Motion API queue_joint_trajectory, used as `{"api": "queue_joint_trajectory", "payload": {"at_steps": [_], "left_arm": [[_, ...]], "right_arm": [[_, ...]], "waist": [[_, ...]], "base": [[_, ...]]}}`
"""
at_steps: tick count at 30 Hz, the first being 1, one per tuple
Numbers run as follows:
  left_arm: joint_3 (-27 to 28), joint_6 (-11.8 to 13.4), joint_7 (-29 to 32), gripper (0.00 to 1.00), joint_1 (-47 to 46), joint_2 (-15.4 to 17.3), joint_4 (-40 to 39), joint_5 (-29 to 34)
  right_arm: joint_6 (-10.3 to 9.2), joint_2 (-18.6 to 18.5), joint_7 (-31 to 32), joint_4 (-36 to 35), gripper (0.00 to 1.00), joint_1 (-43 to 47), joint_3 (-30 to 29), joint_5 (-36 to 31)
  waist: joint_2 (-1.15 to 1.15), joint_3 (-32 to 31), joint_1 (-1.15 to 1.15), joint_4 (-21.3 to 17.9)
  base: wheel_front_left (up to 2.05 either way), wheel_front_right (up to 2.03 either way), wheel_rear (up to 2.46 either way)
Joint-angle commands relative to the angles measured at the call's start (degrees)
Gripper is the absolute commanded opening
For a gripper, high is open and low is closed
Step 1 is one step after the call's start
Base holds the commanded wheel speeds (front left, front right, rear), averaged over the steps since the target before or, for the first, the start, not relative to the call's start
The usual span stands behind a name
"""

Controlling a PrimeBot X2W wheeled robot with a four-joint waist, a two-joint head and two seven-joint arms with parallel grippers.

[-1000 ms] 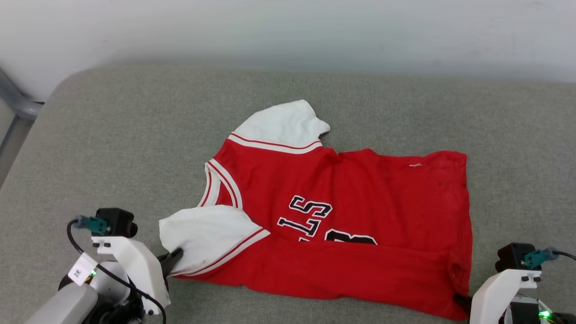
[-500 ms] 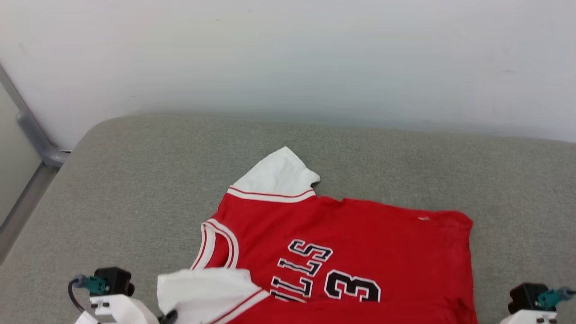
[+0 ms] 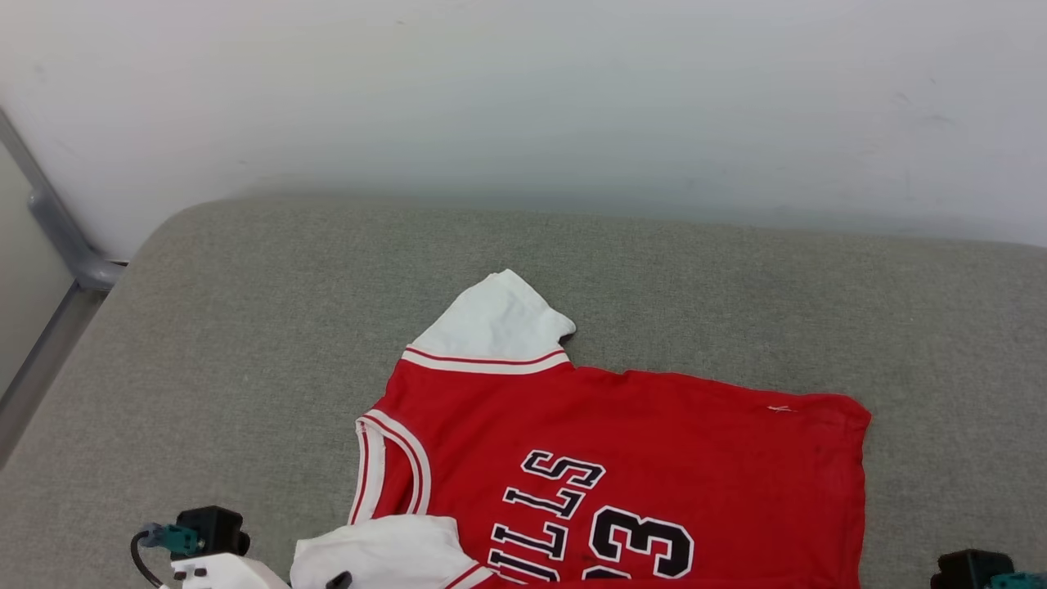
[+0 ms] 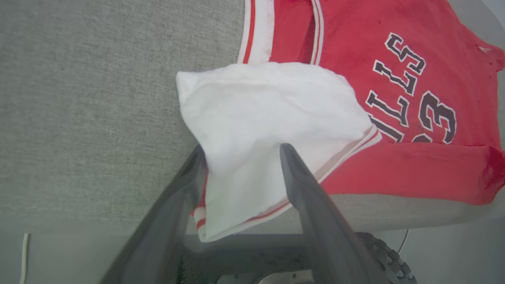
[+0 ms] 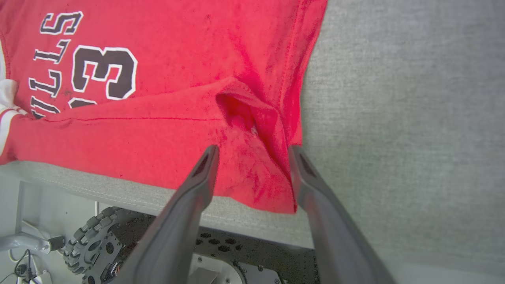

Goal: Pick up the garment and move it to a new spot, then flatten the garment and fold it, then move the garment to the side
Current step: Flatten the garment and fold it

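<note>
As the soft red jersey with white sleeves (image 3: pixel 654 442) lies by the near edge of the grey fabric bench (image 3: pixel 245 327), we have our left hand (image 4: pixel 242 150) spread around one sleeve and our right hand (image 5: pixel 253 150) spread astride its hem corner.

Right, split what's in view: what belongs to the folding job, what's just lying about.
Job:
the garment
left pincer, open around its white sleeve
right pincer, open at its red hem corner

Lying about:
grey cushion
white wall
metal rail
treaded wheel
</note>
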Motion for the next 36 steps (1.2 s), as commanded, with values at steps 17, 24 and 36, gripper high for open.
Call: {"api": "queue_joint_trajectory", "payload": {"at_steps": [17,24,36], "left_arm": [[5.1,-0.6,-23.5,1.00,-15.8,-4.5,3.0,15.2],[5.6,-4.6,-22.3,1.00,-29.3,-6.0,6.8,17.0],[1.4,-16.1,0.2,1.00,-47.2,-2.8,22.1,12.2]], "right_arm": [[-0.03,1.2,-31.7,-5.4,1.00,-12.7,-0.4,-10.5],[-0.03,1.4,-33.1,-7.2,1.00,-21.1,-0.7,-11.9],[-0.03,1.4,-36.5,-5.2,1.00,-25.8,1.8,-8.7]], "waist": [[0.00,5.7,0.00,-5.0],[0.00,15.5,0.00,-7.8],[0.00,23.0,0.00,-13.9]], "base": [[0.00,0.00,0.00],[0.00,0.00,0.00],[0.00,0.00,0.00]]}}
